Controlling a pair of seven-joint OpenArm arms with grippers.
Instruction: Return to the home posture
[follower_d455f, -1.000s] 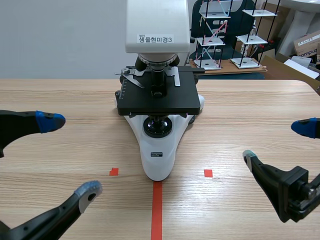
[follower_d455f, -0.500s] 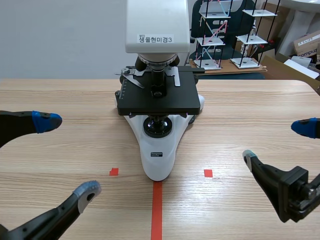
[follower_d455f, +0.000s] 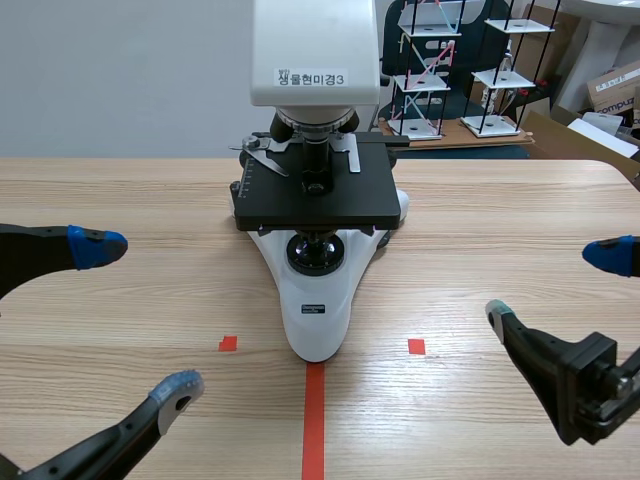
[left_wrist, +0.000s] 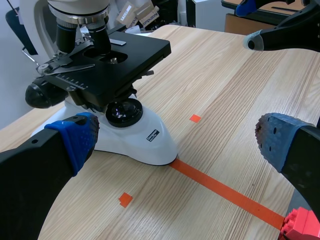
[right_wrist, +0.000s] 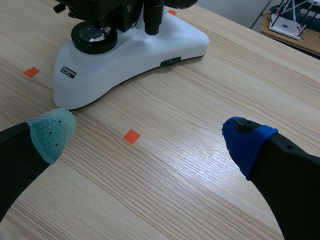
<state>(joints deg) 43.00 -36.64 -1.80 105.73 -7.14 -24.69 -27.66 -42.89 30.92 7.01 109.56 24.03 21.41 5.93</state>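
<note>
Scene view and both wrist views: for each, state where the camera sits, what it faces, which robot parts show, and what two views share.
Scene view: between the arms, facing the microscope across the table; left gripper and right gripper enter low, open.
Left wrist view: on the left arm, looking down at the microscope; own fingers show, right gripper beyond.
Right wrist view: on the right arm, looking down at the microscope's base; own fingers show.
Shared: all show the microscope.
</note>
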